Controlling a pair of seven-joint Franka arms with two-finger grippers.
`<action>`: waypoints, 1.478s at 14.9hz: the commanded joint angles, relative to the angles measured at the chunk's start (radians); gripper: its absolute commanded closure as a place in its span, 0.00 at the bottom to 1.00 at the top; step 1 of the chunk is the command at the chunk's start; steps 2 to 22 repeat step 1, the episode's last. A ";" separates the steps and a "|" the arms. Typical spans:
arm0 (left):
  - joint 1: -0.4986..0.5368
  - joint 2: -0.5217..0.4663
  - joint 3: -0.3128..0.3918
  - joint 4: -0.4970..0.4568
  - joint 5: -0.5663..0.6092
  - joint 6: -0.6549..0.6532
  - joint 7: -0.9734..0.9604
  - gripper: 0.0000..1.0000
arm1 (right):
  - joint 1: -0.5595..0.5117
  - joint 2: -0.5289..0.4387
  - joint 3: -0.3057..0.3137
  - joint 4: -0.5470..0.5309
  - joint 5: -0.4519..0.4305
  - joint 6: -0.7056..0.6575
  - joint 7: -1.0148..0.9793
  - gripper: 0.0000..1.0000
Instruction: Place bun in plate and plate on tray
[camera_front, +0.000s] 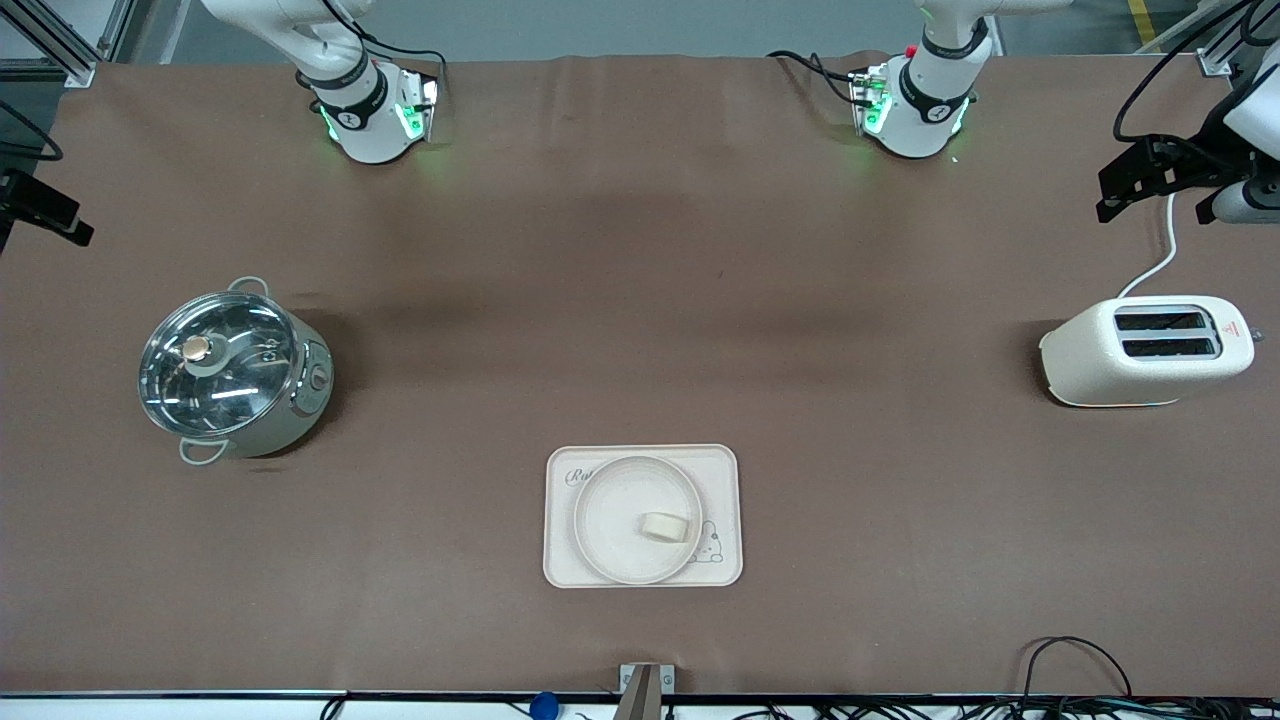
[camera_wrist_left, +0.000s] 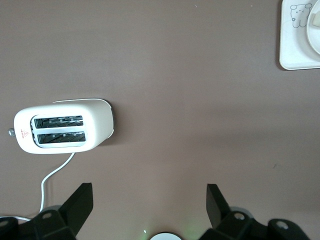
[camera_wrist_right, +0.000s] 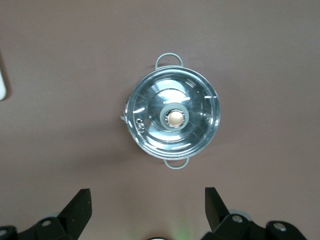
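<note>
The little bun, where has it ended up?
The bun lies in the round plate, which sits on the rabbit tray near the front camera, between pot and toaster ends.

Wide bare tabletop (camera_front: 640, 300) rings the tray (camera_front: 725, 470), with pot (camera_front: 235, 370) and toaster (camera_front: 1145, 350) well apart at either end.

1. The bun (camera_front: 668, 527), a small pale cream cylinder, lies on its side in the plate, off centre toward my left arm's end of the table.
2. The plate (camera_front: 610, 520) is round, cream-white and shallow with a raised rim; it sits flat on the tray, covering part of the lettering.
3. The tray (camera_front: 725, 470) is a cream rectangle with rounded corners and a rabbit drawing, lying flat near the table's front-camera edge.
</note>
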 joint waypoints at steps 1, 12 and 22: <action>0.002 0.001 0.000 0.019 0.003 -0.023 0.016 0.00 | -0.010 -0.027 0.050 -0.030 -0.044 0.014 -0.006 0.00; 0.002 0.001 0.000 0.019 0.003 -0.023 0.016 0.00 | -0.010 -0.027 0.050 -0.030 -0.044 0.014 -0.006 0.00; 0.002 0.001 0.000 0.019 0.003 -0.023 0.016 0.00 | -0.010 -0.027 0.050 -0.030 -0.044 0.014 -0.006 0.00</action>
